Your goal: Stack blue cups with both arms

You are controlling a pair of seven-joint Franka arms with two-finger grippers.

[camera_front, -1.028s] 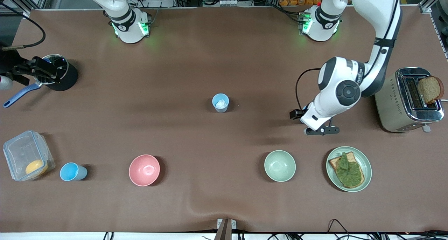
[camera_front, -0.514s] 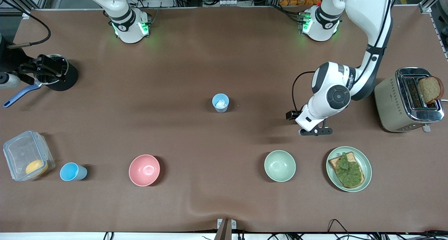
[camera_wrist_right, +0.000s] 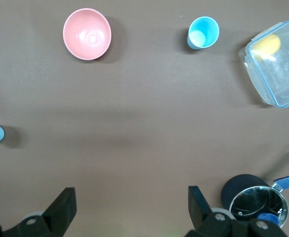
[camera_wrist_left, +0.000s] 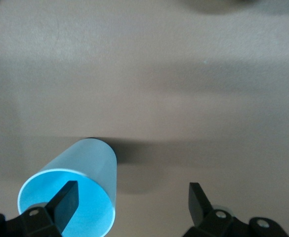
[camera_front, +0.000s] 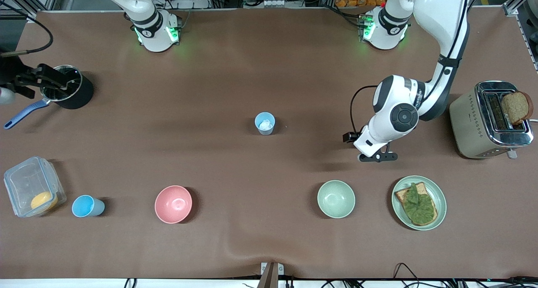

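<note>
While the left gripper point(camera_front: 377, 156) hangs with jaws wide apart over bare table, well apart from the blue cup with the white bit point(camera_front: 265, 123) at mid-table, a slightly wrong approach could let one finger tip this light tumbler. The right gripper point(camera_wrist_right: 129, 197), also open, waits over the black pot point(camera_front: 69, 87). The other blue cup point(camera_front: 86, 206) stands beside the clear container point(camera_front: 29, 187), and I think the white bit may stop it nesting fully.

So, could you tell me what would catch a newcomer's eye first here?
Probably the white left arm, its open claw hanging over bare table beside the toaster with bread sticking out. Next, two blue cups far apart: the mid-table cup and the cup beside the clear box, near the right arm's end.
</note>
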